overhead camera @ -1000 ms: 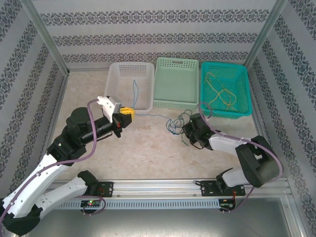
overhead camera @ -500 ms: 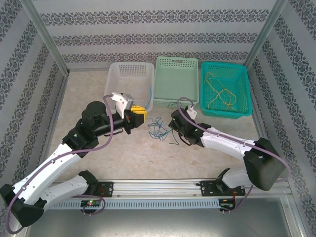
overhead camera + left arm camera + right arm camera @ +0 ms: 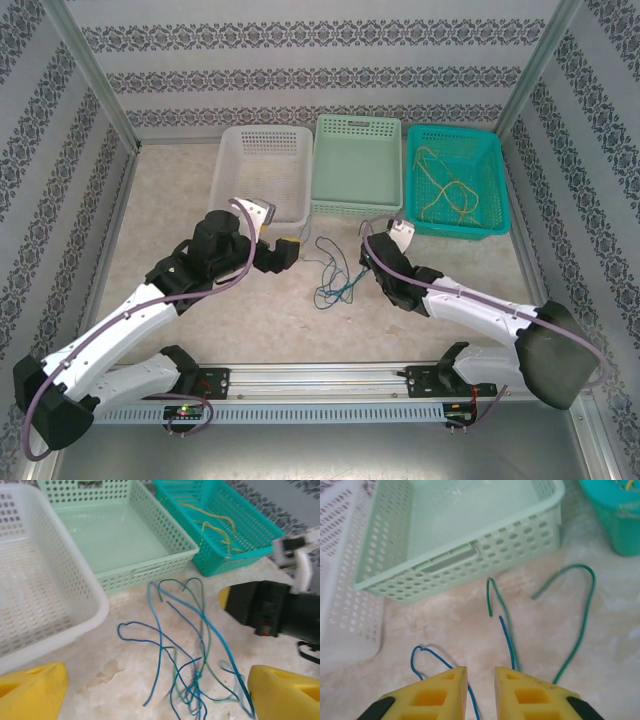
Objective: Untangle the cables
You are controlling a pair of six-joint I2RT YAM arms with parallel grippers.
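Blue-green cables (image 3: 335,278) lie in a loose tangle on the table (image 3: 180,190), just at 6 o'clock of the mint basket (image 3: 358,170). The yellow cables (image 3: 450,195) sit already sorted in the teal basket (image 3: 455,131).

Left pincer (image 3: 157,687): released, jaws spread wide at 9 o'clock of the tangle, grasping nothing. Right pincer (image 3: 480,680): at 3 o'clock of the tangle, pads parted by a narrow slit. A blue strand runs into that slit, but it looks too thin to be clamped there.

Risks (judgement only):
- The left wrist view shows the strands crossing tightly at a knot (image 3: 196,676). Pulling a single end would likely cinch it.
- Blue and green run side by side at the right pads, so a close there may catch both colours.
- With neither pincer holding, any tug would drag the whole bundle.

Against the earlier frames:
- A second ago a blue strand reached up into the white basket (image 3: 260,175). It is out now.
- The left pincer, then clenched, has opened fully.
- The left arm has come down and the right arm has risen.
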